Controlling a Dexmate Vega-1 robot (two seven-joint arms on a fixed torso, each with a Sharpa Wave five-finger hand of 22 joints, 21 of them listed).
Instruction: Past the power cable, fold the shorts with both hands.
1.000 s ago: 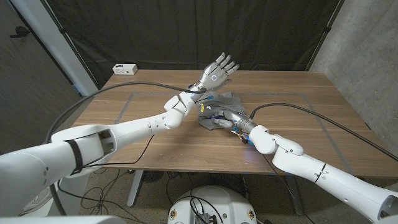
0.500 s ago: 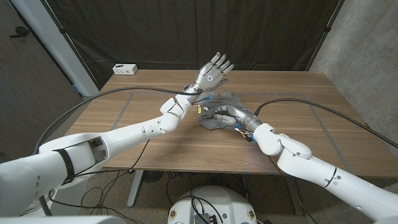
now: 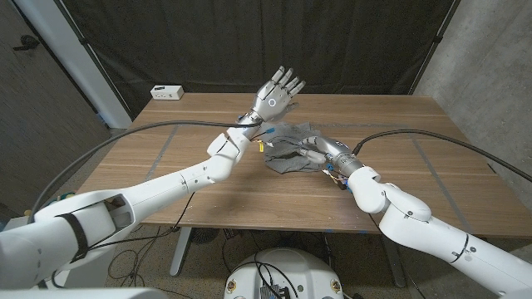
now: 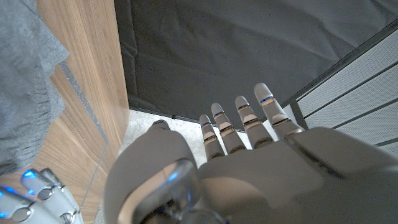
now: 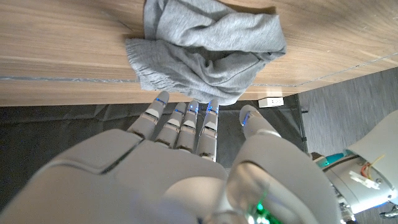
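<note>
Drawing back, not yet folding: crumpled grey fabric shorts (image 3: 293,148) lying mid-table, right hand (image 3: 314,152) hovering just over them with fingers extended, left hand (image 3: 277,93) raised beyond, spread wide and empty, next needing lowering to grip an edge.

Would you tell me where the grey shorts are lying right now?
In the head view the grey shorts lie crumpled near the middle of the wooden table, under the right hand, with the raised left hand just behind them.
</note>
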